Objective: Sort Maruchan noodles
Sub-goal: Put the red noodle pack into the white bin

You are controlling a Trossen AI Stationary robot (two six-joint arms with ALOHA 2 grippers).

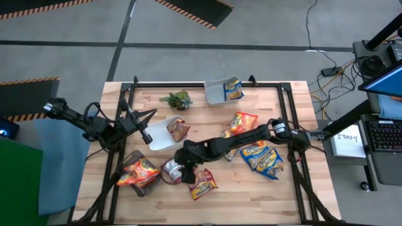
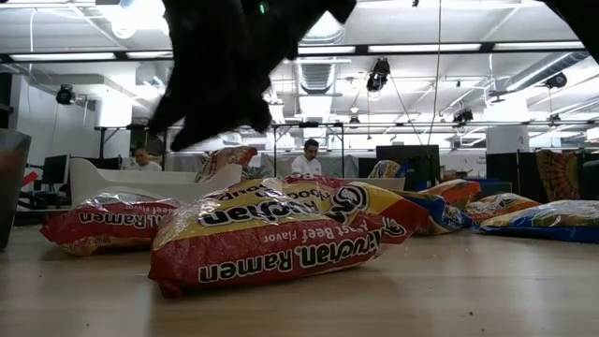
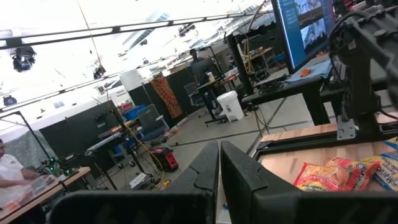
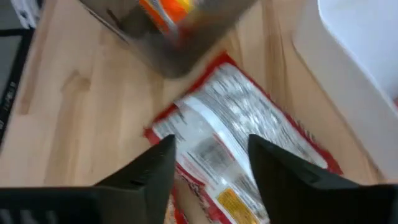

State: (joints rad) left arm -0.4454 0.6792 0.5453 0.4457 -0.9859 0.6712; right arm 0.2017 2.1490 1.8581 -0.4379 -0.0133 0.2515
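Observation:
Several Maruchan packets lie on the wooden table. My right gripper [image 1: 184, 171] [image 4: 211, 146] is open and hangs just above a red-edged packet [image 4: 249, 143] [image 1: 171, 168] that lies silver back up. In the low view this gripper [image 2: 229, 84] is clear of the packets below it. A red-yellow packet [image 1: 203, 183] [image 2: 281, 239] lies close by. My left gripper [image 1: 146, 122] [image 3: 219, 163] is shut and held in the air by the white tub [image 1: 157, 133], which holds one dark red packet [image 1: 178, 130]. Orange-red packets [image 1: 139, 171] fill the grey tub [image 4: 180, 50]. A blue-yellow packet [image 1: 233, 89] sits in the clear tub [image 1: 215, 93].
Loose packets lie to the right: orange-red ones [image 1: 243, 120] and blue-yellow ones [image 1: 265, 158] [image 2: 552, 220]. A small green plant [image 1: 177, 98] stands near the far edge. A black frame [image 1: 188, 82] runs round the table. People sit in the room beyond.

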